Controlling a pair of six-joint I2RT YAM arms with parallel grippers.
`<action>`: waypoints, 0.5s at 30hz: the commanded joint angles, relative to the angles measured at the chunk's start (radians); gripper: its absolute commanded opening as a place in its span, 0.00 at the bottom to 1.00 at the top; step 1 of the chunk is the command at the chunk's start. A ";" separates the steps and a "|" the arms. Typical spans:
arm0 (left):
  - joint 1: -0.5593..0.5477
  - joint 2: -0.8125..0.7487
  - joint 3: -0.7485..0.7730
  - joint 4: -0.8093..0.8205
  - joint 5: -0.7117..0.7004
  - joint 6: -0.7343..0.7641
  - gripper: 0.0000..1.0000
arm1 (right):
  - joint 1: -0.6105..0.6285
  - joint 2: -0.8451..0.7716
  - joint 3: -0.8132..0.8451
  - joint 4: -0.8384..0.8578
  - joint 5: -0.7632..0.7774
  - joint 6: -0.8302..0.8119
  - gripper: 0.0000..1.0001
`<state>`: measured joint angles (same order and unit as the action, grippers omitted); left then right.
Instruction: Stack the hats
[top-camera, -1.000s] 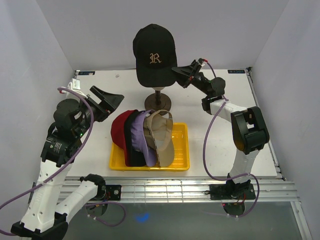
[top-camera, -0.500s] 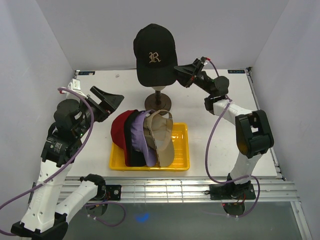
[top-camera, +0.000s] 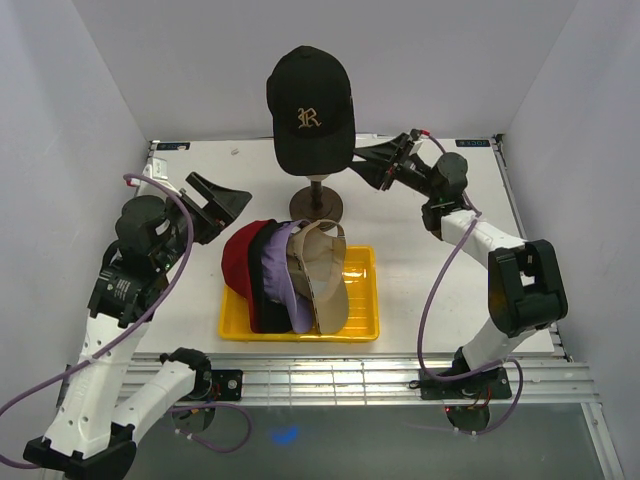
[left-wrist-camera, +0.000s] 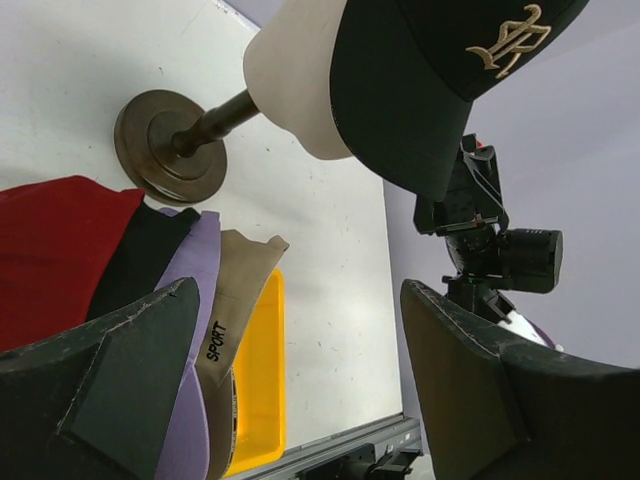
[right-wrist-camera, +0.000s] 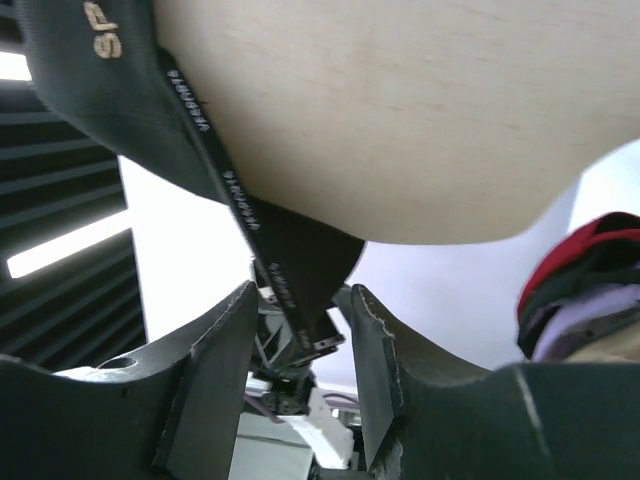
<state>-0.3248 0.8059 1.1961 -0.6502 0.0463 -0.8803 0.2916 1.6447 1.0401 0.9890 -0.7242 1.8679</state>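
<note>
Right gripper (top-camera: 362, 162) shifted slightly right of black cap (top-camera: 310, 105), jaws parted.
We think it's released; left gripper (top-camera: 220, 208) gapes empty, cap's left.

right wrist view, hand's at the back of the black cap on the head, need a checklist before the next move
1. Is the black cap seated on the mannequin head: ok.
2. Are the jaws of the right hand apart: ok.
3. Is the rear strap clear of that hand: not ok, it hangs between the fingers.
4. Is the left hand open and empty: ok.
5. Is the stand upright: ok.
6. Are the other caps nested in the yellow tray: ok.
</note>
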 joint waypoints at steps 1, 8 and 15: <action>-0.002 0.001 -0.013 0.024 0.018 0.010 0.92 | -0.009 -0.072 -0.008 -0.125 -0.011 -0.149 0.49; -0.002 0.009 -0.010 0.029 0.029 0.021 0.92 | -0.020 -0.259 -0.025 -0.606 0.094 -0.531 0.49; -0.002 0.009 -0.004 0.027 0.039 0.027 0.92 | -0.011 -0.483 -0.110 -0.981 0.298 -0.875 0.49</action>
<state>-0.3248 0.8211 1.1854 -0.6426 0.0689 -0.8680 0.2760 1.2194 0.9619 0.2012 -0.5266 1.2106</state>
